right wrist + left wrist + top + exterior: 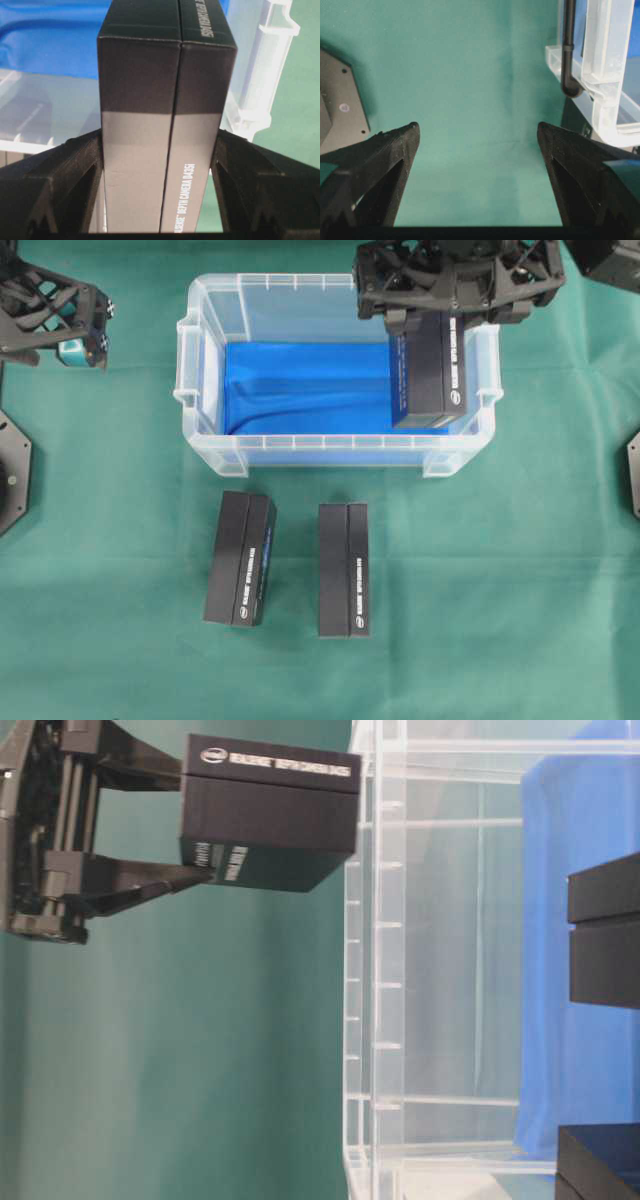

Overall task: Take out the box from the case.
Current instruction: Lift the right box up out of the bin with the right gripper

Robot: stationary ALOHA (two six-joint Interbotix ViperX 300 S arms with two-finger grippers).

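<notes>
The clear plastic case (330, 452) with a blue floor stands at the back middle of the green cloth. My right gripper (432, 322) is shut on a black box (430, 375) over the case's right end. In the table-level view the box (270, 815) hangs with its lower end about level with the case's rim (375, 970). The right wrist view shows the box (167, 100) pinched between both fingers of the right gripper (160, 135). My left gripper (80, 335) hovers left of the case, and its open jaws (477, 130) hold nothing.
Two more black boxes (240, 558) (344, 570) lie on the cloth in front of the case. Black base plates sit at the left edge (10, 470) and right edge (633, 475). The case's corner (605, 75) lies right of the left gripper.
</notes>
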